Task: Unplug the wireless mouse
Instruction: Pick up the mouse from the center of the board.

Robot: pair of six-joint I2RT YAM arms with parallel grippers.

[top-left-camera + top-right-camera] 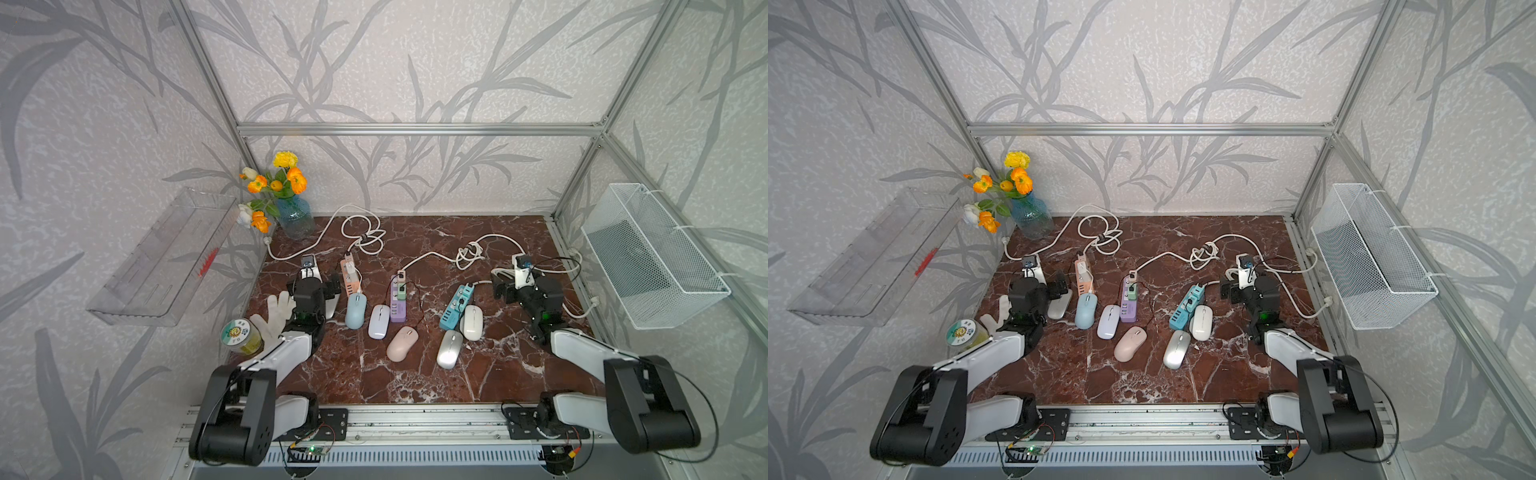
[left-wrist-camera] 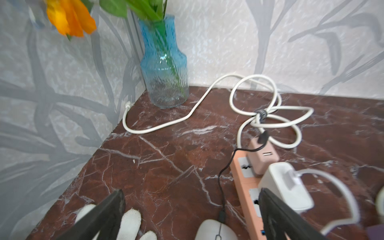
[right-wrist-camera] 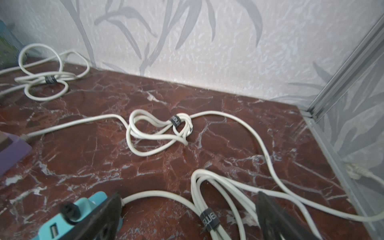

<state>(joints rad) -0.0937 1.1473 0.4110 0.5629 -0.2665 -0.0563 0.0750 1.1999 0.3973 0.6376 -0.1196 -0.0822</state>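
The left jaws stand wide open and grip nothing, hovering low over the grey mouse (image 2: pixel 216 229), which lies on the red marble surface (image 1: pixel 415 374) in the gap between them. A thin black cable (image 2: pixel 220 180) is plugged into the mouse's nose. It runs ahead of the jaws to a pink adapter (image 2: pixel 262 158) seated in the orange power strip (image 2: pixel 242 187). That strip passes under one of the left jaws, with a white charger (image 2: pixel 284 187) plugged into it just ahead of that jaw. A white glove (image 2: pixel 129 224) lies under the opposite jaw. Further ahead a blue glass vase (image 2: pixel 164 68) stands in the corner. In a top view, the same grey mouse (image 1: pixel 1059 307) shows partly from under the left jaws. Five other mice lie between the two pairs of jaws: light blue (image 1: pixel 355 314), white-lilac (image 1: pixel 379 321), pink (image 1: pixel 402 343), silver (image 1: pixel 449 354) and white (image 1: pixel 472 322). The right jaws are also spread wide and empty. One of them is over the end of the teal power strip (image 3: pixel 44 232), and a strapped bundle of white cord (image 3: pixel 207 218) lies between them. The purple power strip (image 3: pixel 12 149) lies well off to the teal strip's side of the right jaws.
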